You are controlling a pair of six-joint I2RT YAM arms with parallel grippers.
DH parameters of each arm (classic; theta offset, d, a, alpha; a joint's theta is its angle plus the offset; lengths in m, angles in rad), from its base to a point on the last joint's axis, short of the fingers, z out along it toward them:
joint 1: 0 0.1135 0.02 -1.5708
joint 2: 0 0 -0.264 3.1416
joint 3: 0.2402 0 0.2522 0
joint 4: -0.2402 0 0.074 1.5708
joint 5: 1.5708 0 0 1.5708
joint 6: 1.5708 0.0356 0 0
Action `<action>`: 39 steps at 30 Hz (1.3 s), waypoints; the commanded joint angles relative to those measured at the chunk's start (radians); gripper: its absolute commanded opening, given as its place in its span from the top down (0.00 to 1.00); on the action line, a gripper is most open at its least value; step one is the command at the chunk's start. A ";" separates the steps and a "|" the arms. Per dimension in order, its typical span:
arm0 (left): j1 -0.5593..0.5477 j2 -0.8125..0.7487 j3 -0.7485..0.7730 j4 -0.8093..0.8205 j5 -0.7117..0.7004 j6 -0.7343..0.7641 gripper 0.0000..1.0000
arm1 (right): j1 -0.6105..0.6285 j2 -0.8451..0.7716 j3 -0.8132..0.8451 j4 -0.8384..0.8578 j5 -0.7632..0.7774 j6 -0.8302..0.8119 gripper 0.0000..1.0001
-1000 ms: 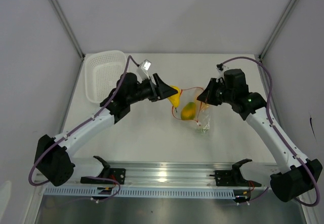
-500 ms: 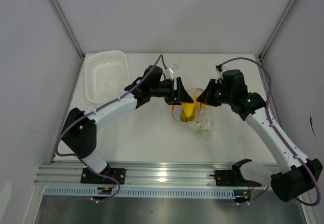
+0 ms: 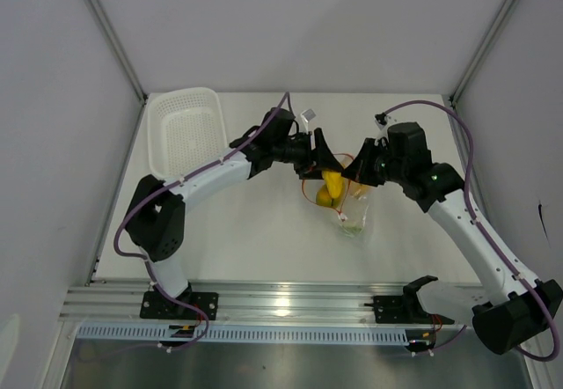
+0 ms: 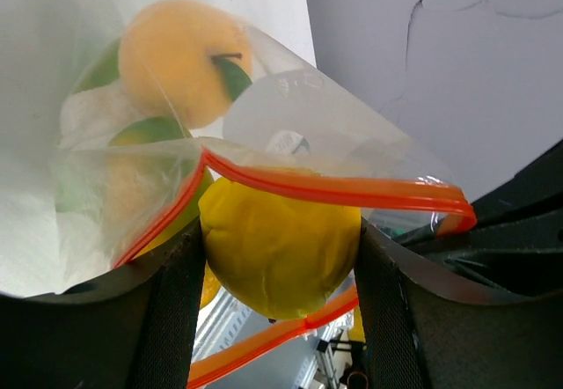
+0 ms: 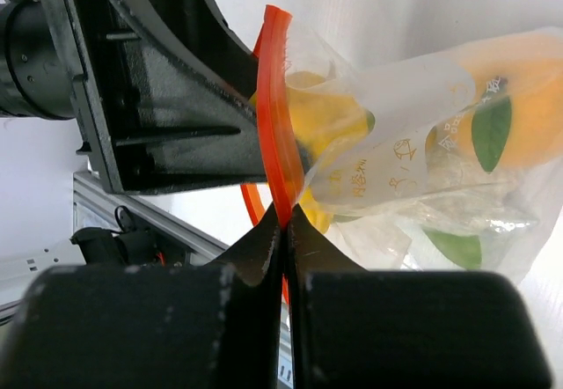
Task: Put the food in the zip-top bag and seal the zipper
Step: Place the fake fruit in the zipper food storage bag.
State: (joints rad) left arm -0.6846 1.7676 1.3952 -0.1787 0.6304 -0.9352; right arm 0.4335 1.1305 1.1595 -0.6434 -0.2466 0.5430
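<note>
One yellow pear-shaped toy fruit (image 4: 280,231), clamped in the half-spread left gripper (image 4: 277,275), has moved from beside the clear crinkly zip-top bag (image 4: 290,116) into its mouth. The right gripper (image 5: 286,223), fully closed, pinches the bag's orange-red zipper strip (image 5: 274,90). Inside already: an orange round fruit (image 4: 180,59); release seems next.

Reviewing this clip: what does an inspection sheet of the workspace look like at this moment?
Surface: white table, no spills seen.
Job's things: clear zip-top bag, mouth open, orange fruit and green-leafed pieces inside; yellow fruit sits in the mouth, between the two runs of the orange-red zipper.
Clutter: white mesh basket at far left, nothing seen in it.
Grippers: left gripper grips the yellow fruit; right gripper pinched shut on the zipper.
Cables: purple cables run along both arms.
Surroundings: grey walls; aluminium rail at near edge.
</note>
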 commanded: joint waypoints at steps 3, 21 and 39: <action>-0.010 -0.007 0.019 0.021 -0.099 -0.037 0.78 | 0.007 -0.044 0.048 0.010 0.026 0.005 1.00; -0.078 -0.158 -0.039 -0.022 -0.201 0.171 0.00 | -0.018 -0.070 0.062 -0.016 0.043 0.008 1.00; -0.078 -0.304 -0.136 -0.257 -0.456 0.277 0.00 | -0.024 -0.112 0.039 -0.042 0.001 0.008 1.00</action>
State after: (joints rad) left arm -0.7570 1.3987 1.2961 -0.3706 0.1856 -0.6754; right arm 0.4126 1.0462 1.1698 -0.7082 -0.2264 0.5484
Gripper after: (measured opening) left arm 0.994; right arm 0.002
